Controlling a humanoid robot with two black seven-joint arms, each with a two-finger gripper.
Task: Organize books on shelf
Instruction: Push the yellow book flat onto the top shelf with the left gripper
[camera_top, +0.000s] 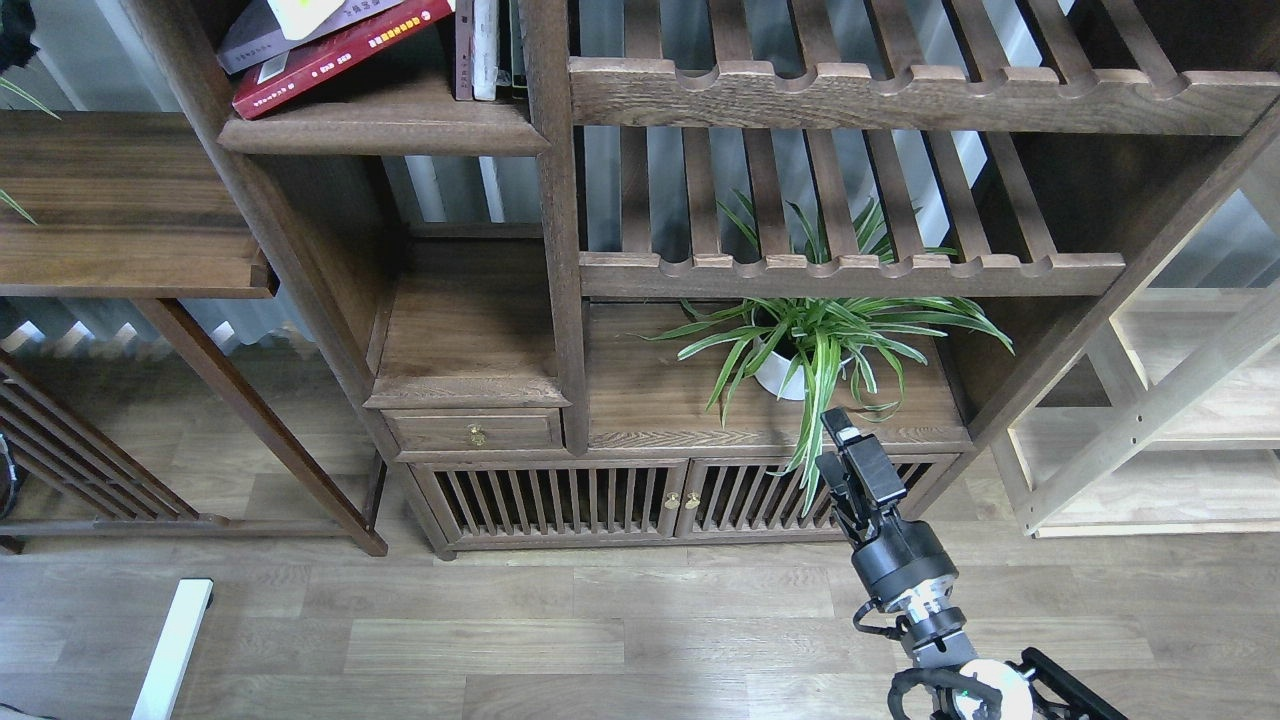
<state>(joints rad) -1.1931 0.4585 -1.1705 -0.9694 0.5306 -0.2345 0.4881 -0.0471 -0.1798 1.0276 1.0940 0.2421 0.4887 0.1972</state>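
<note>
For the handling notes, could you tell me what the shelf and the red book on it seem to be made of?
The shelf looks like solid dark-stained wood with a matte finish: grain lines run along its rounded front edge. The red book appears to be a paperback with a smooth, perhaps coated paper cover; its thin cover edge and printed yellow lettering suggest so.

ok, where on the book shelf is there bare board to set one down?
On the shelf, bare board runs between the dark red book and the upright books at the post. The left end is crowded with the leaning stack. The board above the drawer is also bare.
</note>
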